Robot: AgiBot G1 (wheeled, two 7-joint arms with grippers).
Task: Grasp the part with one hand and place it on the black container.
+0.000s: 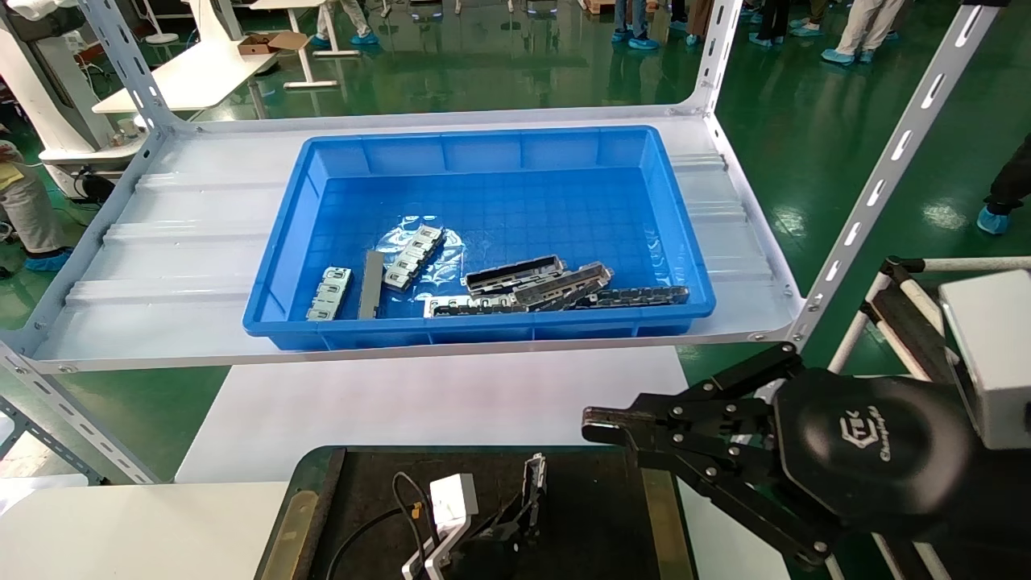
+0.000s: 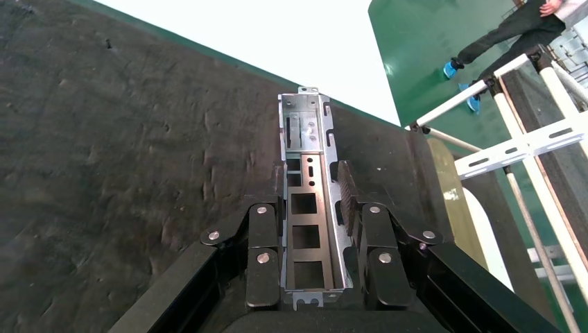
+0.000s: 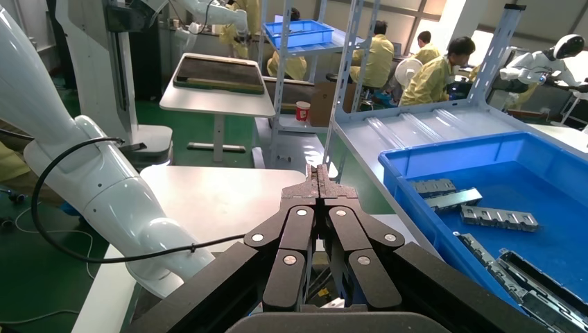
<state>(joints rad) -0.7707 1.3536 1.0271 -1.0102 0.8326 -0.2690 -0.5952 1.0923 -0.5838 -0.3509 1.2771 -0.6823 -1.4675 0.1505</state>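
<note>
Lying clamped between the two fingers of the left gripper [image 2: 313, 229], the part [image 2: 310, 201] is a narrow grey metal channel with square cut-outs along its dark middle, its far end sticking out past the fingertips. It hangs low over the matte surface of the black container [image 2: 125, 159]; whether it touches that surface cannot be told. In the head view the same part [image 1: 533, 481] stands tilted near the bottom centre of the frame, above the black container [image 1: 378, 491], whose brass-coloured side strips show at either edge. To the lower right of that frame the right gripper [image 1: 592, 424] hovers by the tray's right edge, its fingers pressed together with nothing between them. Higher up, in the middle of the frame, a blue bin [image 1: 483, 153] sits on a pale shelf [image 1: 201, 234] and holds several more metal pieces [image 1: 536, 287].
</note>
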